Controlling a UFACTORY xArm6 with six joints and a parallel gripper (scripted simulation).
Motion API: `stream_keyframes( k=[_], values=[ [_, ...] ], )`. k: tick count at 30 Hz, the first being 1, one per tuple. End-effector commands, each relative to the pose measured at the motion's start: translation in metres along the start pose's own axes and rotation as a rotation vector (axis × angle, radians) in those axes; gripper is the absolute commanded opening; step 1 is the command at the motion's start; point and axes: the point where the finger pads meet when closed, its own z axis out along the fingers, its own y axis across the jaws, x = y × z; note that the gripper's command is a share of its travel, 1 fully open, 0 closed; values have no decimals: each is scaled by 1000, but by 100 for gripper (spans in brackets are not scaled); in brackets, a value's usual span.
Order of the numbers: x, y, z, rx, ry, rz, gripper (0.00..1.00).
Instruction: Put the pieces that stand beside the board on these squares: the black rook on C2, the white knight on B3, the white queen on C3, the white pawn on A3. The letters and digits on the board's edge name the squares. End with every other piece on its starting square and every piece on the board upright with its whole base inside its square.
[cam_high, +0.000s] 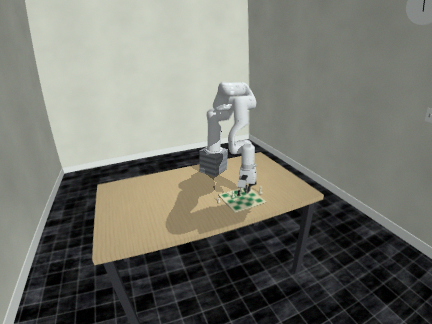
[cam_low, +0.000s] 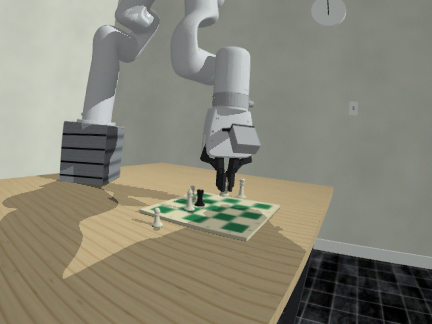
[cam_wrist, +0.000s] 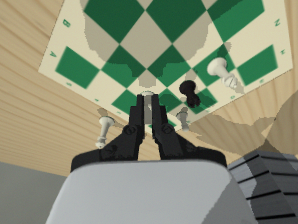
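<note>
The green and cream chessboard (cam_low: 212, 214) lies on the wooden table, and it also shows in the wrist view (cam_wrist: 165, 45). My gripper (cam_low: 226, 186) is shut on a small white piece (cam_wrist: 146, 100) and holds it upright, very low over a square at the board's far edge. I cannot tell which kind of piece it is. The black rook (cam_low: 200, 197) (cam_wrist: 190, 93) stands on the board next to a white piece (cam_low: 189, 201). Another white piece (cam_low: 193, 190) stands at the edge behind them. A white pawn (cam_low: 157, 219) stands on the table beside the near left corner. A tall white piece (cam_low: 241, 188) stands off the far edge (cam_wrist: 103, 129).
The arm's grey base block (cam_low: 91, 152) stands on the table to the left of the board. The table's right edge (cam_low: 310, 240) runs close to the board's right side. The board (cam_high: 243, 201) shows small in the wide view.
</note>
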Motion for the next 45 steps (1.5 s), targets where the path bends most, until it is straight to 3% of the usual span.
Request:
stream_keyframes(
  k=[1, 45],
  values=[
    [1, -2, 10, 4, 0, 0, 0],
    [1, -2, 15, 4, 0, 0, 0]
  ],
)
